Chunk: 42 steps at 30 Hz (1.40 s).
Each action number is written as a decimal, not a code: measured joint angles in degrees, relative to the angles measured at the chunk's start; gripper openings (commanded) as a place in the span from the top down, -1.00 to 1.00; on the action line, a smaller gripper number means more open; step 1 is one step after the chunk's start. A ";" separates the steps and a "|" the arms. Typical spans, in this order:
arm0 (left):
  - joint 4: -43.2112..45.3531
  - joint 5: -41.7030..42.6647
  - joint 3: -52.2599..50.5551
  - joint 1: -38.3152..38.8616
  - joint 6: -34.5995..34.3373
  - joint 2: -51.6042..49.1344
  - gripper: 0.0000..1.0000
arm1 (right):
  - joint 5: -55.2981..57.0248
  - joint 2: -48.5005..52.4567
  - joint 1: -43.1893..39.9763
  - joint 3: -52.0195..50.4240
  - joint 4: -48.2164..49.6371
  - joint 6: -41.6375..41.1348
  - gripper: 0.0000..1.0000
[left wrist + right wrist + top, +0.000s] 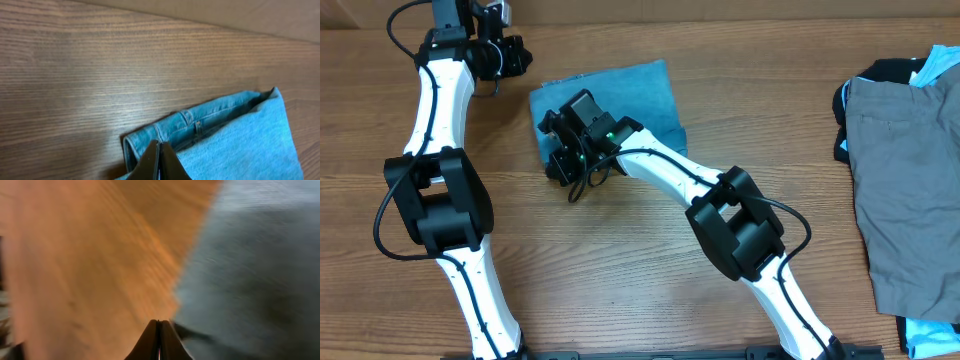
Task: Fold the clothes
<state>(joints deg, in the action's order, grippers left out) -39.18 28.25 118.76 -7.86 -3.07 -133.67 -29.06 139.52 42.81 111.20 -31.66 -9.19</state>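
Denim jeans (640, 95) lie folded at eleven o'clock. My left gripper (159, 160) and right gripper (160, 337) are pinched together, empty. The right sits at their seven-o'clock corner; I risk dragging the fold open.

Closed gripper (159, 162) at bottom edge, above folded blue jeans (240, 135), waistband facing a wooden table (75, 75).

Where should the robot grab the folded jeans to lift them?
Probably the waistband edge of the folded jeans, coming in low from the table side. That edge is thick, with the layers stacked together, and nothing lies against it, so one pinch could catch the whole bundle.
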 measured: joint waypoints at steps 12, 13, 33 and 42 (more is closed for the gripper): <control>-1.55 -0.07 0.00 0.00 1.79 0.00 0.92 | -12.55 2.91 -1.53 1.14 -1.22 0.02 0.92; -1.55 -0.04 0.00 0.00 1.81 0.00 0.81 | -14.23 2.05 -1.73 1.16 -1.42 0.00 0.92; -3.04 -0.09 0.00 0.37 2.19 0.00 0.61 | 13.05 -2.08 -4.42 4.17 0.52 5.99 0.92; -3.54 -0.39 0.00 0.37 2.19 0.00 0.60 | 14.27 3.58 -4.76 6.84 -7.43 6.78 0.92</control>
<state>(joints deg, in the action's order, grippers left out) -42.72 27.86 118.76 -7.49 -0.89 -133.67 -14.79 143.11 38.04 118.04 -39.09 -2.42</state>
